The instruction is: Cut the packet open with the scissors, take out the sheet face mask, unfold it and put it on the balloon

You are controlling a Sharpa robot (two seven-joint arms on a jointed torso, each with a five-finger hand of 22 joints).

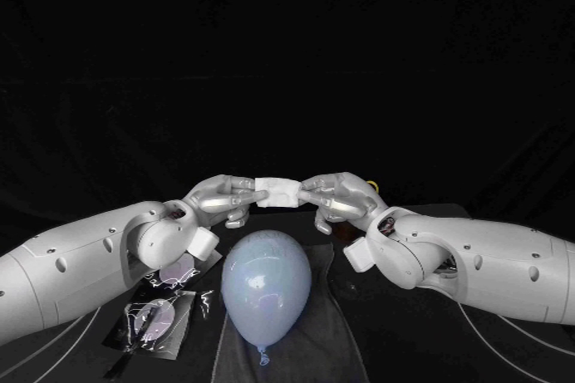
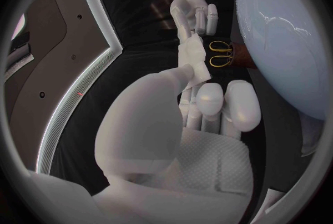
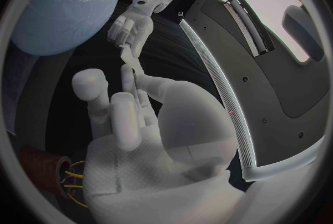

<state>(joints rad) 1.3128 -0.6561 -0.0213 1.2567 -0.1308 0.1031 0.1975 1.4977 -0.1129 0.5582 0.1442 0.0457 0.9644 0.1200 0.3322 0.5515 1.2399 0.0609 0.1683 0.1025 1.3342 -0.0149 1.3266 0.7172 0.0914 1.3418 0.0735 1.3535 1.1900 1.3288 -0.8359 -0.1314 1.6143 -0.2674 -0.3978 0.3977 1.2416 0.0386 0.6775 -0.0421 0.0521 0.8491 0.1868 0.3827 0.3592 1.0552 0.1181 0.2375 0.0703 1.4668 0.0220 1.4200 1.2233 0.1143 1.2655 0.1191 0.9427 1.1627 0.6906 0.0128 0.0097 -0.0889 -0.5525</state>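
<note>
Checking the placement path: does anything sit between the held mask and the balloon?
Nothing visible. The left hand and right hand pinch the folded mask just beyond the balloon, whose surface is bare; the packet lies beside it.

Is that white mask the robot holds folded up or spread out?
Folded. The mask is a small, compact white square pinched between the left hand and the right hand, not opened out.
</note>
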